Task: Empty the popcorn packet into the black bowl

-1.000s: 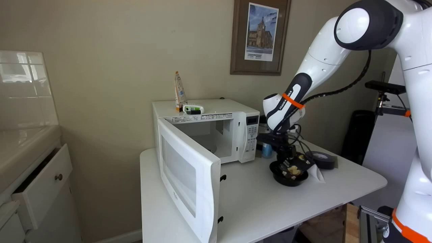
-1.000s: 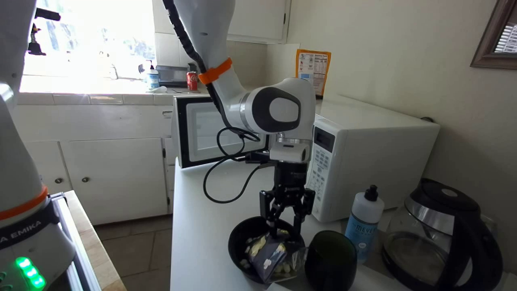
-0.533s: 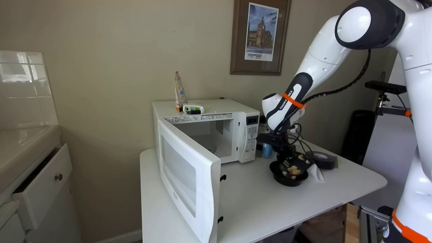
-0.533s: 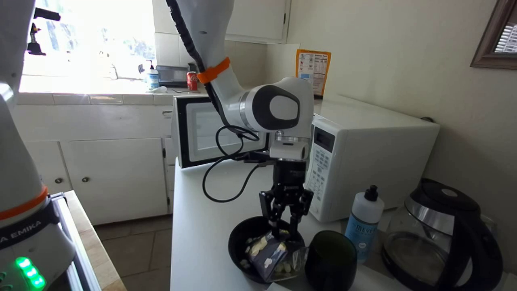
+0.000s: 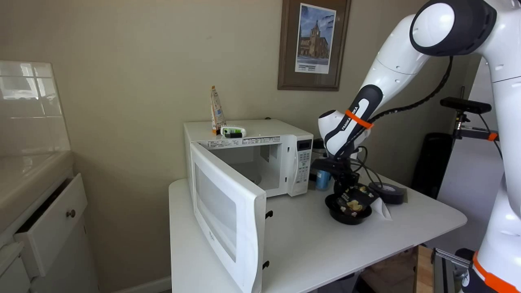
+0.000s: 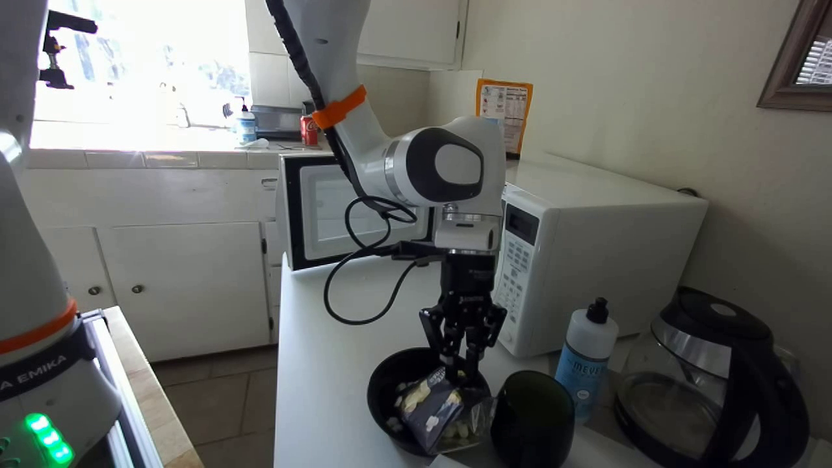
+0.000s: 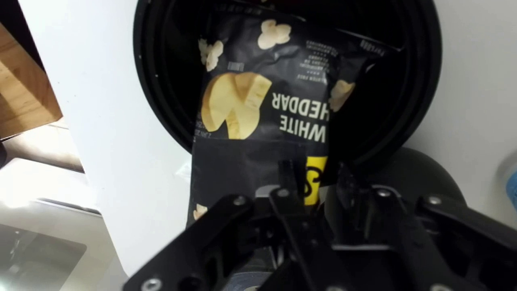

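Note:
The popcorn packet (image 7: 258,161) is dark with pale popcorn and yellow cheese prints. It lies tilted in the black bowl (image 7: 434,60) and overhangs its rim. In both exterior views the packet (image 5: 355,204) (image 6: 429,413) rests in the bowl (image 5: 344,219) (image 6: 382,390). Small pale pieces show in the bowl beside it, and clear plastic with pale pieces hangs at its near side. My gripper (image 7: 314,165) points down just above the packet's edge, partly open, with a gap between its fingers. In an exterior view the gripper (image 6: 461,374) is over the bowl's far side. Whether it touches the packet is unclear.
A dark cup (image 6: 533,422) stands against the bowl. A soap bottle (image 6: 585,364) and a glass jug (image 6: 676,390) are nearby. The microwave (image 5: 299,162) has its door (image 5: 228,215) open over the table. A round dark object (image 5: 388,194) and white paper (image 5: 381,210) lie beside the bowl.
My gripper has risen slightly, and its fingers stand closer together in an exterior view. The packet and the bowl have not visibly moved.

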Robot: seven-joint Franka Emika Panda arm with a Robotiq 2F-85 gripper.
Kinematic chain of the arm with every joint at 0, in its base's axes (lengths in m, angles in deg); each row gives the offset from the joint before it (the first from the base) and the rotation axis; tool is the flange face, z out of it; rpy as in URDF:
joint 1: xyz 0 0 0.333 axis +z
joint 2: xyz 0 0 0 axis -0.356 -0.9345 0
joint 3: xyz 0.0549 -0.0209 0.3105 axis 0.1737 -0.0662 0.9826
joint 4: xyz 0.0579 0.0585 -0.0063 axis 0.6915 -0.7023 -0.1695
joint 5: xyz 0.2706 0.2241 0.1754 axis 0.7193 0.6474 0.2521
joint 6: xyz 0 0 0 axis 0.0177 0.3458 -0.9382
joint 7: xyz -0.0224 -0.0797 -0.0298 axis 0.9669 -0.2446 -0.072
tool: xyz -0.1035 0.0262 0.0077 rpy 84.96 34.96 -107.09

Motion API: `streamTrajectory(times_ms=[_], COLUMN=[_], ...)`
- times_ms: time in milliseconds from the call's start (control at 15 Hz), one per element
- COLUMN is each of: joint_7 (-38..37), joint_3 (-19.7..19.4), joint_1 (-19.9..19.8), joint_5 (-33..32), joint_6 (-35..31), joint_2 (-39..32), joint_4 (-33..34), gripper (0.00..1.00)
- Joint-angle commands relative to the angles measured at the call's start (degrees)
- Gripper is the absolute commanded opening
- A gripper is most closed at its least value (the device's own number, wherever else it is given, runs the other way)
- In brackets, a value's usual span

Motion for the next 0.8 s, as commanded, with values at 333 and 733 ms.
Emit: streamTrajectory(times_ms=[333,733], joint_7=[-3.84,-3.55], joint_3=[-0.42,0.5], joint_1=[0.07,-0.45], joint_5=[-5.64,-6.26], joint_6=[1.0,1.08], joint_2=[4.82,5.79], joint_4=[-3.7,-4.59], gripper=[0.16,0.0])
